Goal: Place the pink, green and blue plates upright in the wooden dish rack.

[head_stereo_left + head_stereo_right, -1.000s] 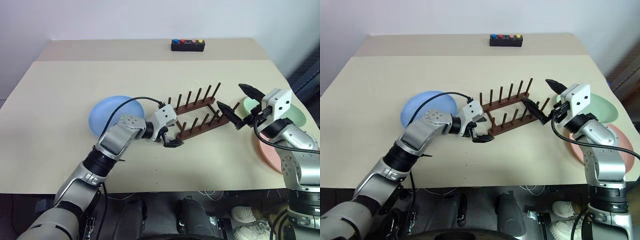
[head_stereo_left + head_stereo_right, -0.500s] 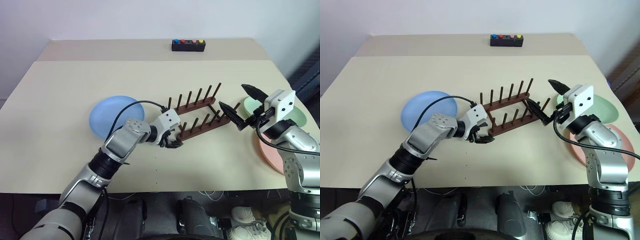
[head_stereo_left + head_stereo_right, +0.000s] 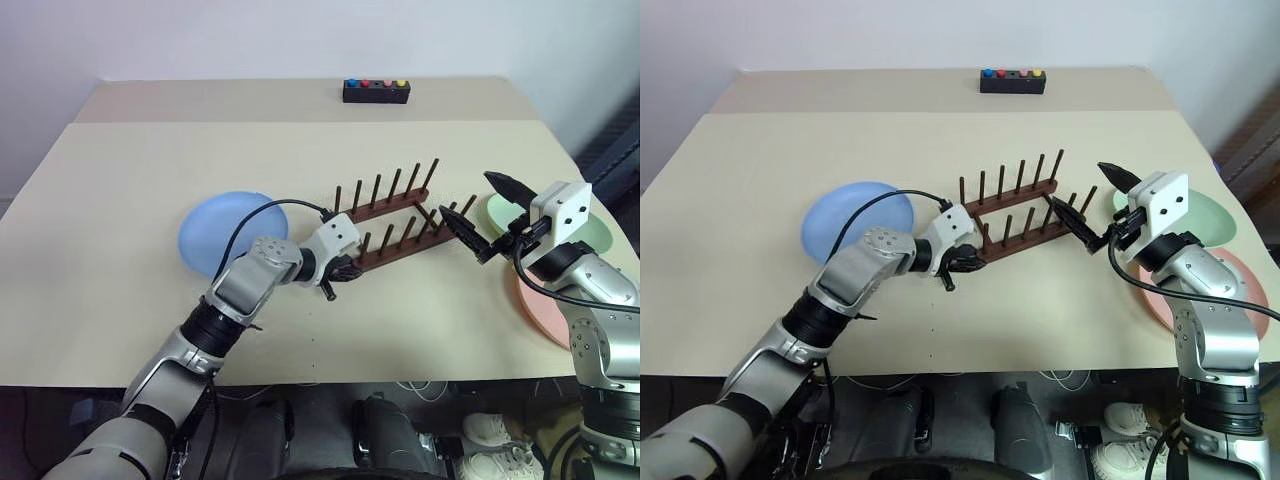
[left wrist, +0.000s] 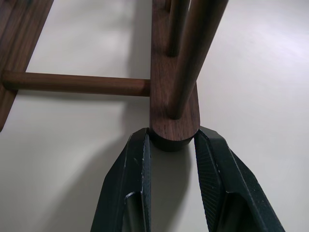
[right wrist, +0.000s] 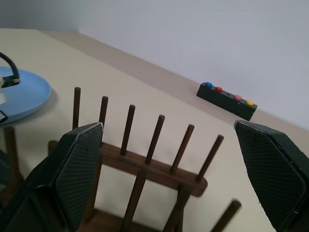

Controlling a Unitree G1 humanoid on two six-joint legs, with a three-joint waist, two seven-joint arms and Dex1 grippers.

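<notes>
Left gripper [image 4: 171,145] fingers pinch the wooden dish rack's [image 3: 390,225] near rail end; right gripper [image 3: 482,217] wide open, empty, at its far end. Drag slowly, keep rack flat.

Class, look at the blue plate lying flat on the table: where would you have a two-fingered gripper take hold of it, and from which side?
Grip the blue plate by its rim, a judgement from its shallow, flat pose: only the edge offers something to pinch. Come from its outer side, away from the wooden dish rack, where the table is bare; the left gripper occupies the rack side.
</notes>
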